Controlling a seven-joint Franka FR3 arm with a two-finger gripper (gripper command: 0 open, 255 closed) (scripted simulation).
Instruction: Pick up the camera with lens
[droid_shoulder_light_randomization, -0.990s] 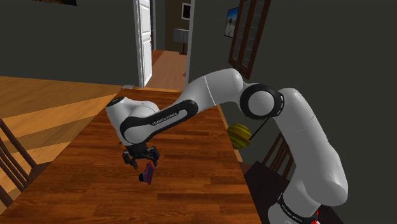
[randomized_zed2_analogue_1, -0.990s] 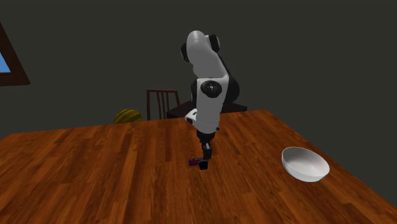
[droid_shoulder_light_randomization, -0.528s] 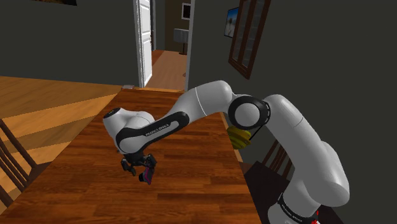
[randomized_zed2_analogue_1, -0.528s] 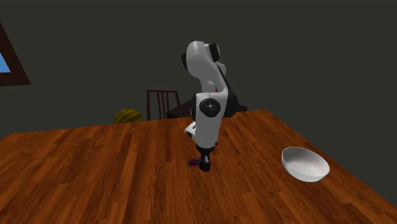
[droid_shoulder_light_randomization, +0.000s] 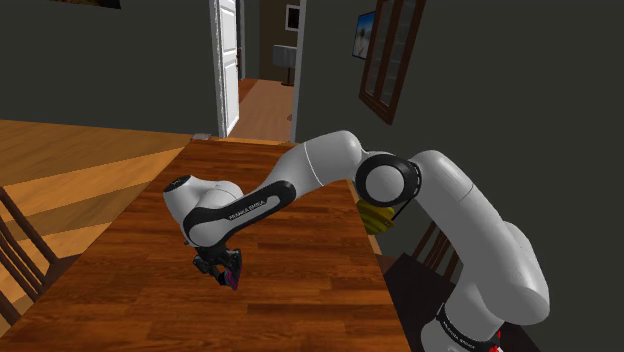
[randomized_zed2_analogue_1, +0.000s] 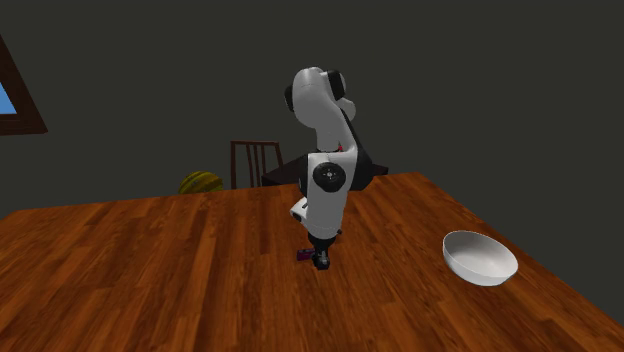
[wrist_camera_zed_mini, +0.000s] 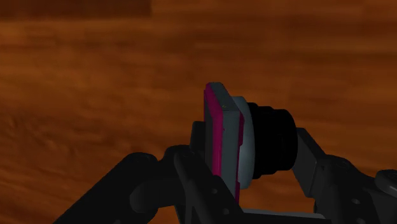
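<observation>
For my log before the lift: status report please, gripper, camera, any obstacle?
Gripper shut on camera, one finger on back, one on lens. Camera low at table. Nothing in the way; white bowl far aside.

Shoulder view sits to the side of the arm (droid_shoulder_light_randomization: 330, 165), high up, looking at it reaching across to the pincer (droid_shoulder_light_randomization: 222, 269) over the wooden table (droid_shoulder_light_randomization: 300, 230). Second exterior view faces the pincer from across that table, farther back. Wrist view rides just behind the pincer, tight on the camera (wrist_camera_zed_mini: 238, 143). All three share pincer, camera and tabletop.
</observation>
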